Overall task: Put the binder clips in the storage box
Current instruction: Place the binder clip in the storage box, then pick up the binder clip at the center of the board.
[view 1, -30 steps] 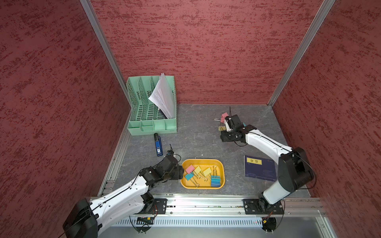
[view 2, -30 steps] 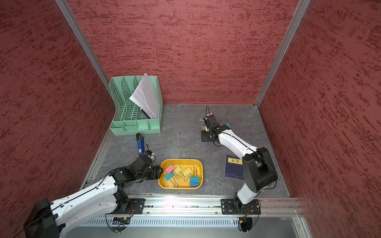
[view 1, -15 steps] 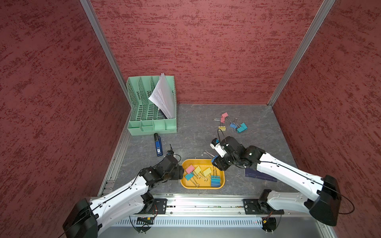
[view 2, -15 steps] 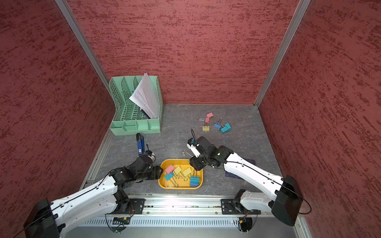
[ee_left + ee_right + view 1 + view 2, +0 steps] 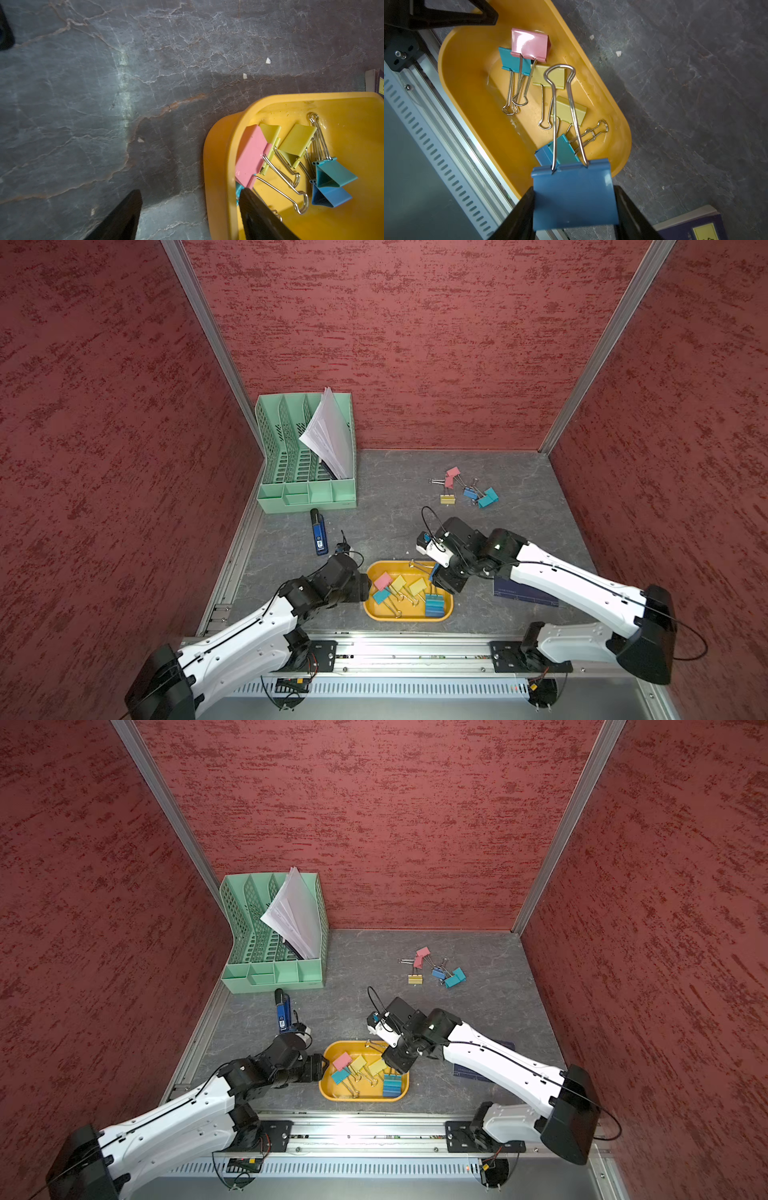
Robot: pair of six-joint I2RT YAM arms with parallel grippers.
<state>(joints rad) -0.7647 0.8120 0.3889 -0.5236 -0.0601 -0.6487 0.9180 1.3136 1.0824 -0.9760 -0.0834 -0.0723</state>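
Right wrist view: grips blue binder clip (image 5: 571,207) in right gripper (image 5: 574,190), storage box (image 5: 463,87) end just beneath; calls for small advance, then release. Left gripper (image 5: 190,192) open astride rim.

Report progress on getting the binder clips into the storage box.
Done: six clips lie in the storage box. In hand: the right gripper holds a blue clip over the box's edge; the left gripper is open, straddling the box's rim. Left: a loose cluster of pink, yellow, blue and teal clips on the table farther back.
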